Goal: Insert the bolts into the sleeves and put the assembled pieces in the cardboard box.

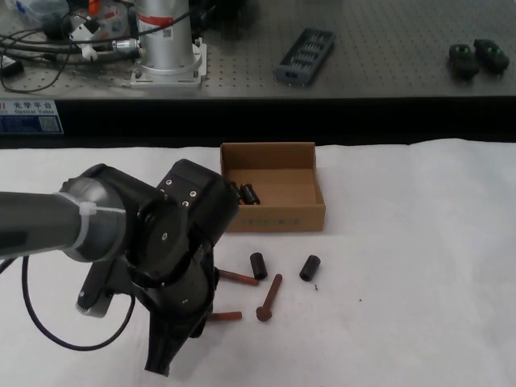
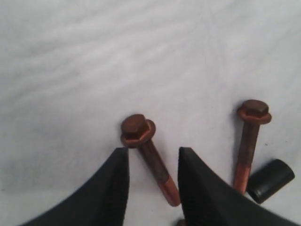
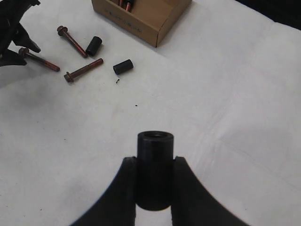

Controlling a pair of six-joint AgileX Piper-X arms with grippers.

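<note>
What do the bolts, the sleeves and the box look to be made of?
The bolts look like metal, probably steel: reddish-brown, dull, either copper-coated or rusty, with hex flange heads. The sleeves are black and smooth with a faint sheen: blackened metal or hard plastic, can't tell which. The box is plain brown cardboard, matt, with thin folded walls.

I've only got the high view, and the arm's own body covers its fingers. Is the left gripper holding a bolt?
Observer: No. The left gripper is open, with one finger on each side of a bolt that lies flat on the white cloth.
Operator: What about the right gripper?
Observer: The right gripper is shut on a sleeve, whose open end pokes out past the fingertips.
</note>
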